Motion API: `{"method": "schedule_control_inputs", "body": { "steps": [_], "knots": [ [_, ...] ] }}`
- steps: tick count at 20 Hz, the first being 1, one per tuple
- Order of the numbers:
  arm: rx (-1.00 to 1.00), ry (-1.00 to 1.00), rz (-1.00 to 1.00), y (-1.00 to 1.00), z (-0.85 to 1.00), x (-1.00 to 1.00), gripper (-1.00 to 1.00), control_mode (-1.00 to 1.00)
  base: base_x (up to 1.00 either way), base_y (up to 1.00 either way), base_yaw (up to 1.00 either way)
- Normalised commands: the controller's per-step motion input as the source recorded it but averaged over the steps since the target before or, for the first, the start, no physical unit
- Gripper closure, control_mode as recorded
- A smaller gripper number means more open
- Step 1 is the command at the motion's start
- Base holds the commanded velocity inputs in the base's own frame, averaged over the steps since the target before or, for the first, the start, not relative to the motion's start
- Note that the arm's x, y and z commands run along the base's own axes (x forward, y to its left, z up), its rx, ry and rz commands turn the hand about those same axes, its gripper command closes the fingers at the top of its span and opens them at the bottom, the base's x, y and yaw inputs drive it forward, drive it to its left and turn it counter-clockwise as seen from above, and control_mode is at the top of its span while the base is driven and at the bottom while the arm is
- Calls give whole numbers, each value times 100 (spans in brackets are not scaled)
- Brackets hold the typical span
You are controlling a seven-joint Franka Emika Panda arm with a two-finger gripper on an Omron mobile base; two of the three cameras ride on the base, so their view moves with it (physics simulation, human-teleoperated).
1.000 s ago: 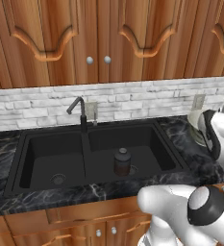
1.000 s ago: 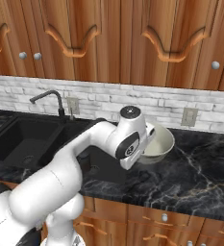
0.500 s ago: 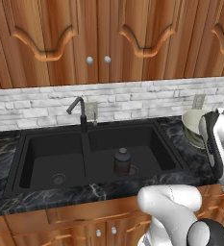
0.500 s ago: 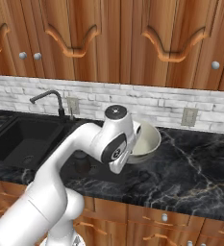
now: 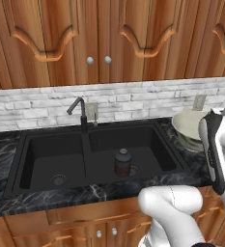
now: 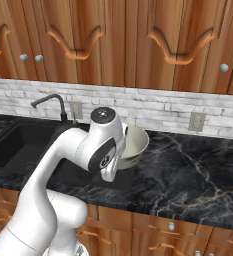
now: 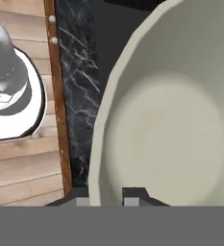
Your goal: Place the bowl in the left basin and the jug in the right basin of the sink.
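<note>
The gripper (image 7: 111, 194), its two dark fingertips (image 7: 135, 194) drawn close on either side of the rim, is clamped on the bowl (image 7: 171, 115), which has risen and tilted over the last second: the smooth cream vessel is now carried above the marbled black counter (image 6: 188, 175) to the right of the sink (image 5: 99, 181) and has moved nearer to it. By this reading the lift is complete and the carry toward the left basin (image 5: 51, 161) is under way; that basin lies on the far side of the divider, so the longer part of the traverse remains. The jug (image 5: 122, 162), a dark, squat cylinder with a rounded cap, already stands upright in the right basin (image 5: 143, 154) near its drain. Both basins are matte black rectangles beneath a gooseneck faucet (image 5: 78, 112), backed by pale brick tile (image 5: 133, 103) and carved wooden cabinet doors (image 5: 99, 38).
</note>
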Motion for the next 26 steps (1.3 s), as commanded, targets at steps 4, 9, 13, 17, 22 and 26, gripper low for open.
{"method": "schedule_control_inputs", "body": {
  "steps": [4,9,13,17,22,26],
  "knots": [
    [-5,2,18,39,27,-26,100,-100,0,0,0],
    [-5,3,16,46,24,-22,100,-100,0,0,0],
    [-2,0,14,49,20,-19,100,-100,0,0,0],
    [0,4,13,54,16,-12,100,-100,0,0,0],
    [0,3,11,57,13,-7,100,-100,0,0,0],
    [0,4,11,58,13,-6,100,-100,0,0,0]
  ]
}}
